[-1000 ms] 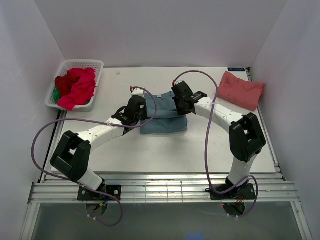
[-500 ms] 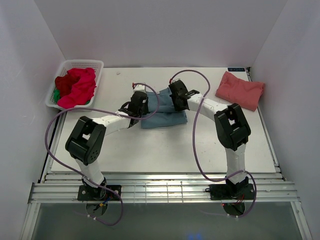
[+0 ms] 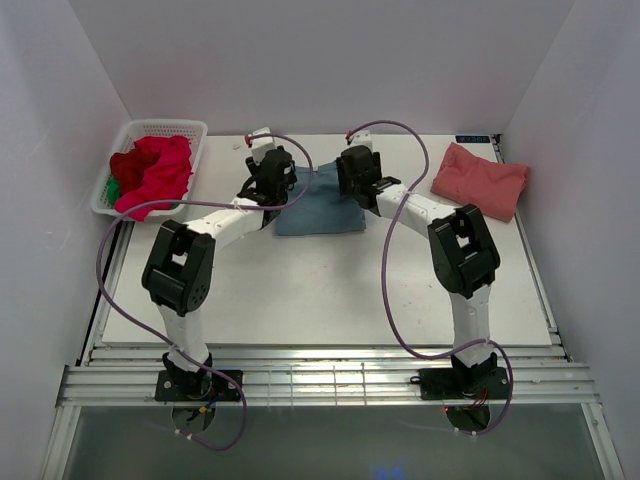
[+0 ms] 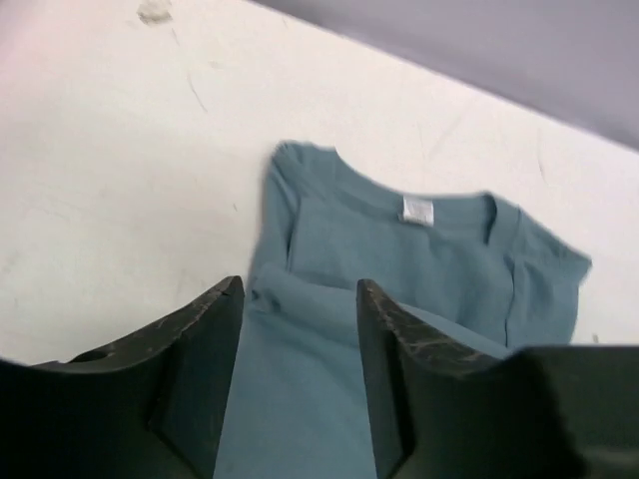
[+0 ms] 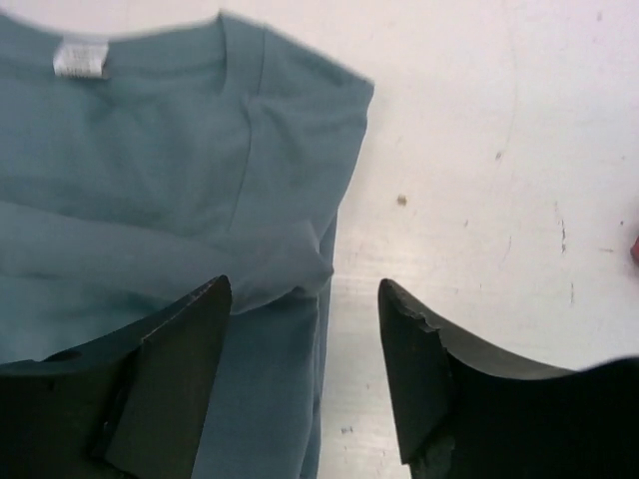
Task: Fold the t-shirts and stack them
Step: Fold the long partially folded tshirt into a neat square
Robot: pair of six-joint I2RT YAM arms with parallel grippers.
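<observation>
The dusty teal t-shirt [image 3: 322,207] lies folded on the white table, its collar and white label toward the back wall. My left gripper [image 3: 283,188] hovers over its left edge and is open; in the left wrist view the gripper [image 4: 300,289] has only flat teal cloth [image 4: 399,259] under the gap. My right gripper [image 3: 350,188] is open over the right edge; in the right wrist view the gripper [image 5: 303,286] straddles the border of the shirt [image 5: 150,170], gripping nothing. A folded salmon-pink t-shirt [image 3: 482,180] lies at the back right.
A white lattice basket [image 3: 130,135] at the back left holds crumpled red and magenta t-shirts [image 3: 155,172] with a bit of green cloth [image 3: 113,190] beneath. White walls enclose the table on three sides. A metal rail runs along the near edge.
Both grippers slid the whole folded teal shirt toward the back wall. They were shut on the cloth; now both have opened and let it go.
</observation>
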